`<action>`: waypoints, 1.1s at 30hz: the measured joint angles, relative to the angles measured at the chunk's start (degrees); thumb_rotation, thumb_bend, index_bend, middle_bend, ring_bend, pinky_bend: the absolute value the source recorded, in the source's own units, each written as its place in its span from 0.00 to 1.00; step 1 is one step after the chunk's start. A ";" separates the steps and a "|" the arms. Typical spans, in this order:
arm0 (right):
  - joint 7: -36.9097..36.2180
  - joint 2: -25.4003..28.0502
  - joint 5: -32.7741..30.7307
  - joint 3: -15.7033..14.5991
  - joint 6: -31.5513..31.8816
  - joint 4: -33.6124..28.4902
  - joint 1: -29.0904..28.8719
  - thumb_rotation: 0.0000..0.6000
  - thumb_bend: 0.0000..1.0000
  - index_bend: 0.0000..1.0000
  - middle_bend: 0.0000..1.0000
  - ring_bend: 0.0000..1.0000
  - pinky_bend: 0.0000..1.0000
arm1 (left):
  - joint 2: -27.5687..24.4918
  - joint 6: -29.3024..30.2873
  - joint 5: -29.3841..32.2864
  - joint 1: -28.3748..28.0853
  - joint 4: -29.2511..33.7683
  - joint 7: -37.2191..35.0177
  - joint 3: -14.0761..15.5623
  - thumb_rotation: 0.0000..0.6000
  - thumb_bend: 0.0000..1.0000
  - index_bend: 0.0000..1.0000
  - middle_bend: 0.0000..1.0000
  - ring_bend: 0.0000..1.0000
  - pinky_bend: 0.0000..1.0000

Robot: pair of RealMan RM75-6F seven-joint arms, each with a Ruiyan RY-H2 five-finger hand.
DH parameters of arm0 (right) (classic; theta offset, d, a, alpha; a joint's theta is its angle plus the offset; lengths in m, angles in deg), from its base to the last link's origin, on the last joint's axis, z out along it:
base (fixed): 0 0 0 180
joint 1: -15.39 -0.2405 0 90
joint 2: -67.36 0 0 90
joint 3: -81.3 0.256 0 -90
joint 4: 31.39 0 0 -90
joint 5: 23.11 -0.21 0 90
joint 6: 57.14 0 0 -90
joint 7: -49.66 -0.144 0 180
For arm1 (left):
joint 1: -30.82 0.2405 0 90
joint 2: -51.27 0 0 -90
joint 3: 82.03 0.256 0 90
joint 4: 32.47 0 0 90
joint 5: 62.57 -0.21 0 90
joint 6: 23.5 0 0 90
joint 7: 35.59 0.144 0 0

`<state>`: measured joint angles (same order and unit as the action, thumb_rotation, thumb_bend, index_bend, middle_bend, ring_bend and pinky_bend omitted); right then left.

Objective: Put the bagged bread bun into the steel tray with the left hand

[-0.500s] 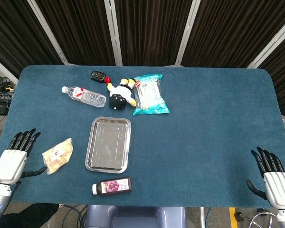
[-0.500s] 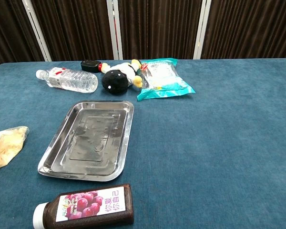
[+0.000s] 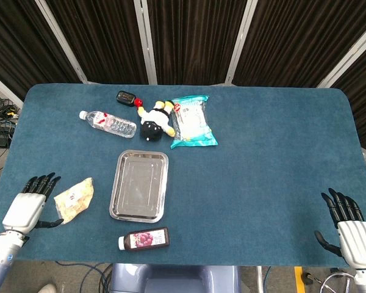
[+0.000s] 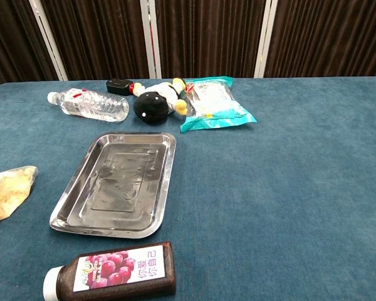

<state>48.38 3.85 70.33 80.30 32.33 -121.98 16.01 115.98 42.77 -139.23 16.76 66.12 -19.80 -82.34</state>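
Note:
The bagged bread bun [image 3: 74,198] lies on the blue table left of the steel tray [image 3: 139,185]; the chest view shows the bun [image 4: 7,192] at its left edge and the empty tray [image 4: 117,182] in the middle. My left hand [image 3: 29,207] hovers at the table's front left, just left of the bun, fingers spread, thumb near the bag, holding nothing. My right hand [image 3: 351,229] stays open at the front right corner, far from everything. Neither hand shows in the chest view.
A grape juice bottle [image 3: 144,238] lies in front of the tray. Behind the tray lie a water bottle [image 3: 108,123], a black plush toy [image 3: 154,122], a teal snack bag [image 3: 193,121] and a small black device [image 3: 126,97].
My left hand has shifted slightly right and down, closer to the bun. The right hand and the objects have not moved.

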 measured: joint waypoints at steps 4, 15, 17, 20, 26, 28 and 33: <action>-0.77 0.13 -0.23 0.26 0.22 -0.05 0.01 1.00 0.30 0.00 0.00 0.00 0.08 | 1.24 -5.04 6.42 -2.98 -0.47 5.59 -0.69 1.00 0.07 0.00 0.00 0.00 0.12; -1.08 0.18 0.71 0.15 0.89 -0.04 0.01 1.00 0.30 0.00 0.00 0.00 0.08 | 9.78 -7.70 13.54 -8.19 -6.18 15.81 -1.74 1.00 0.25 0.46 0.45 0.39 0.53; -1.40 0.22 0.78 0.18 1.12 0.06 0.06 1.00 0.30 0.00 0.00 0.00 0.08 | 10.75 -6.53 13.43 -8.33 -6.74 16.73 -1.66 1.00 0.31 0.60 0.62 0.55 0.65; -1.88 0.32 0.72 0.24 1.22 0.10 0.10 1.00 0.30 0.00 0.00 0.00 0.08 | 11.45 -4.49 13.07 -8.19 -7.01 17.33 -1.49 1.00 0.35 0.69 0.71 0.63 0.71; -2.19 0.32 0.82 0.33 1.57 0.13 0.17 1.00 0.30 0.00 0.00 0.00 0.08 | 7.99 -1.97 11.64 -7.76 -3.03 16.61 -1.78 1.00 0.35 0.70 0.71 0.63 0.71; -2.02 0.28 0.82 0.35 1.53 0.13 0.13 1.00 0.30 0.00 0.00 0.00 0.08 | 6.02 -0.96 10.68 -7.61 -0.38 15.05 -2.31 1.00 0.34 0.69 0.71 0.63 0.71; -1.29 0.07 1.18 0.28 1.60 -0.08 0.10 1.00 0.30 0.00 0.00 0.00 0.08 | 2.55 2.01 6.33 -8.26 7.56 10.17 -5.59 1.00 0.32 0.64 0.67 0.60 0.68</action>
<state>47.09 3.93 71.52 80.58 33.93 -122.06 16.11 118.53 44.78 -132.91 8.49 73.69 -9.63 -87.93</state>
